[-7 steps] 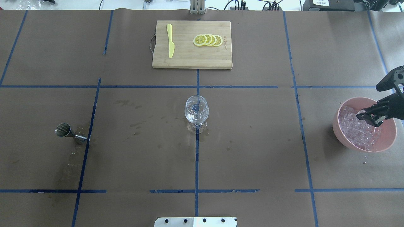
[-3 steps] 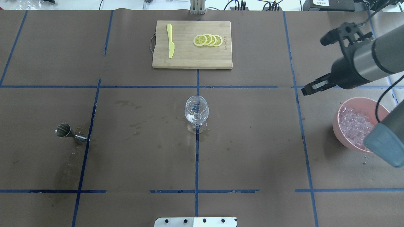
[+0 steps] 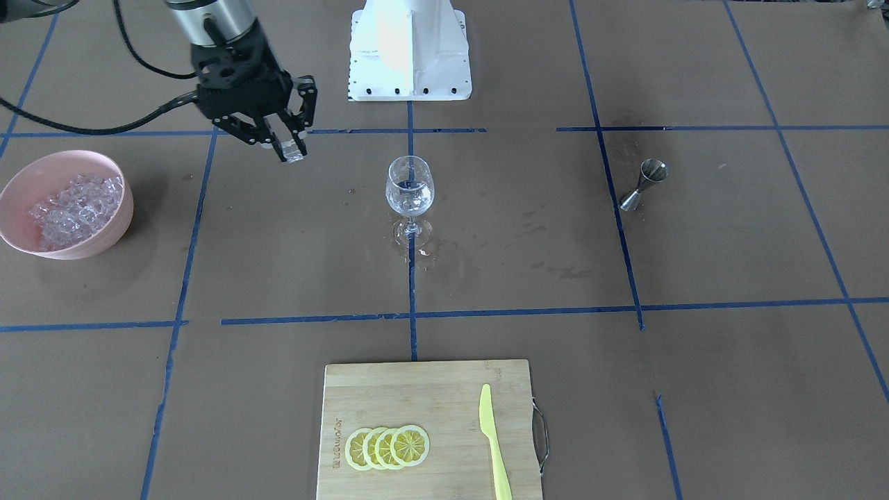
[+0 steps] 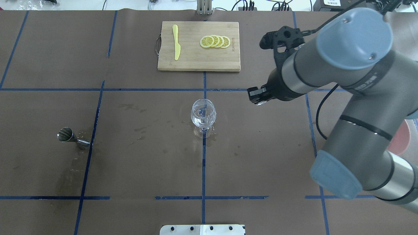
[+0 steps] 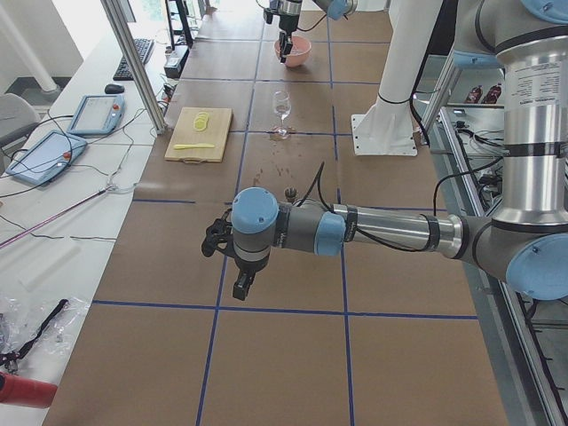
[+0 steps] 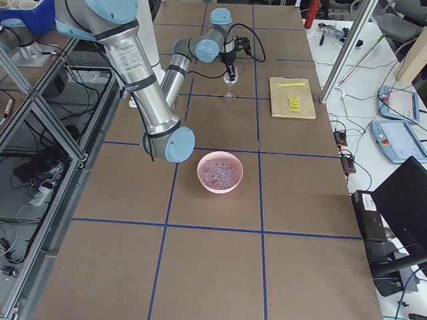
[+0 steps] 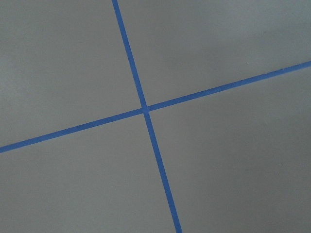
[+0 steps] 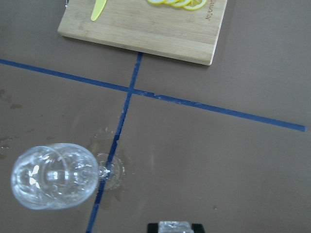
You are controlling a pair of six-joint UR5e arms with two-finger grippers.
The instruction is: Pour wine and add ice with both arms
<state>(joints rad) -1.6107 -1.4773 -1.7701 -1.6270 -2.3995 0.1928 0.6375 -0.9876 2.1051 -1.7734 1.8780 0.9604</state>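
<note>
The right arm (image 3: 215, 28) hangs above the surface (image 3: 694, 243) between the pink bowl (image 3: 21, 173) and the wine glass (image 3: 410, 189). Its jaws are clenched on one ice cube (image 3: 292, 151), seemingly carried high so it can clear the glass rim. The other ice (image 3: 73, 205) lies heaped in the bowl. The left arm (image 5: 382, 229) hovers high, well apart, likely parked out of the way. Whether its jaws are released or clenched cannot be told.
</note>
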